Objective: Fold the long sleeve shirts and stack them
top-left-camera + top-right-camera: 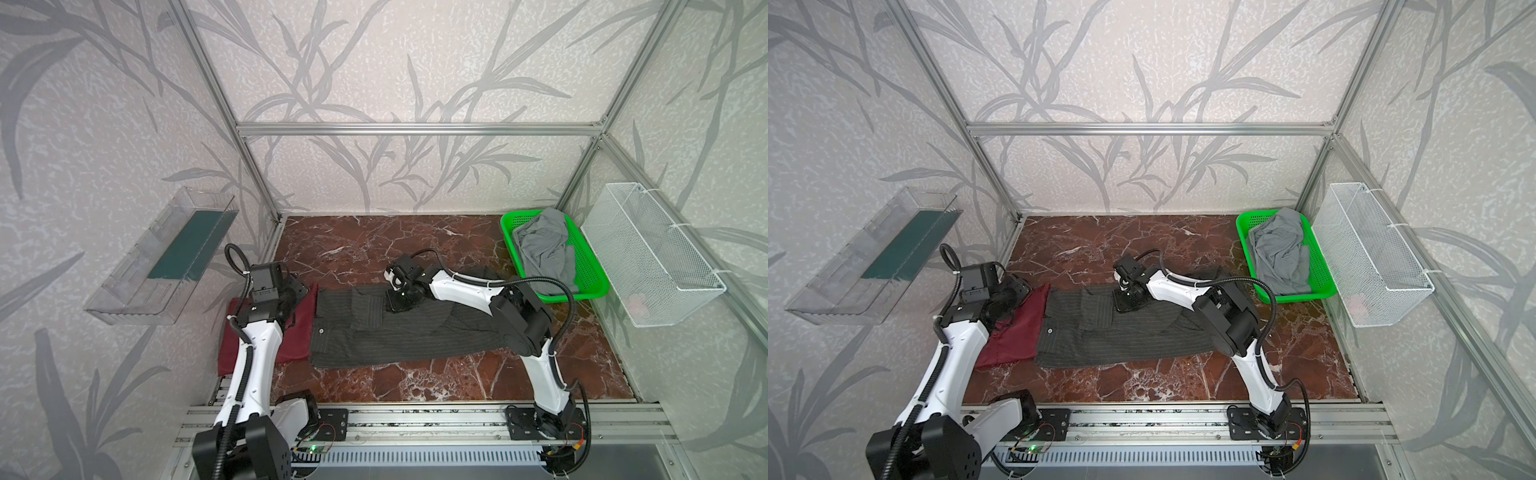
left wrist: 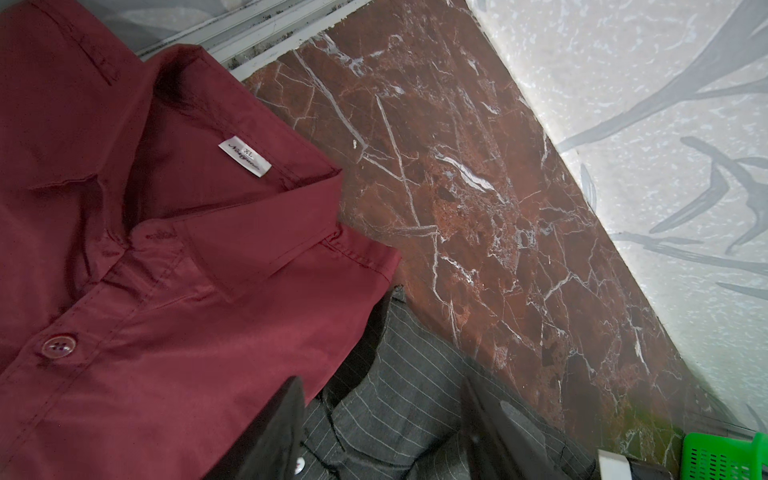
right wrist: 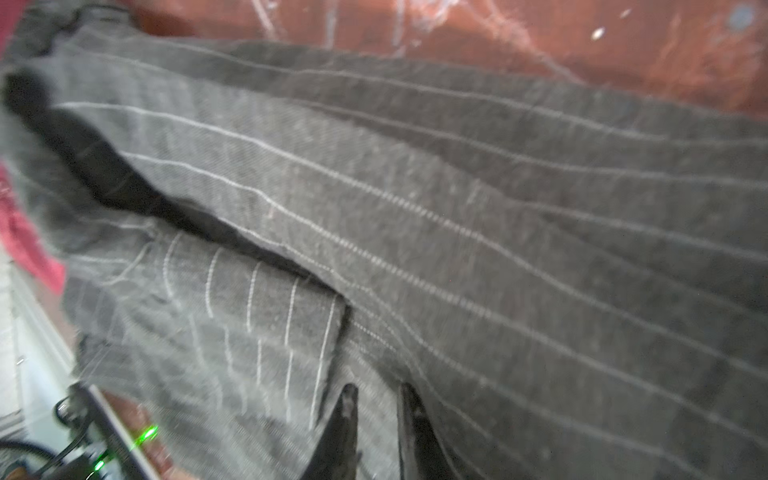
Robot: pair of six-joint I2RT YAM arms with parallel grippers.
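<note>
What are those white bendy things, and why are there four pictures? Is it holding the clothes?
Those are two robot arms, each ending in a claw. Two pictures look down from above on the whole marble table. The other two come from small cameras on the wrists, so they look very close. On the table lie a red shirt and, beside it, a grey striped shirt. A green basket in the far corner holds crumpled grey cloth. The left claw is open, holding nothing. The right claw has its fingers close together with striped cloth between them; whether it grips is unclear.
</note>
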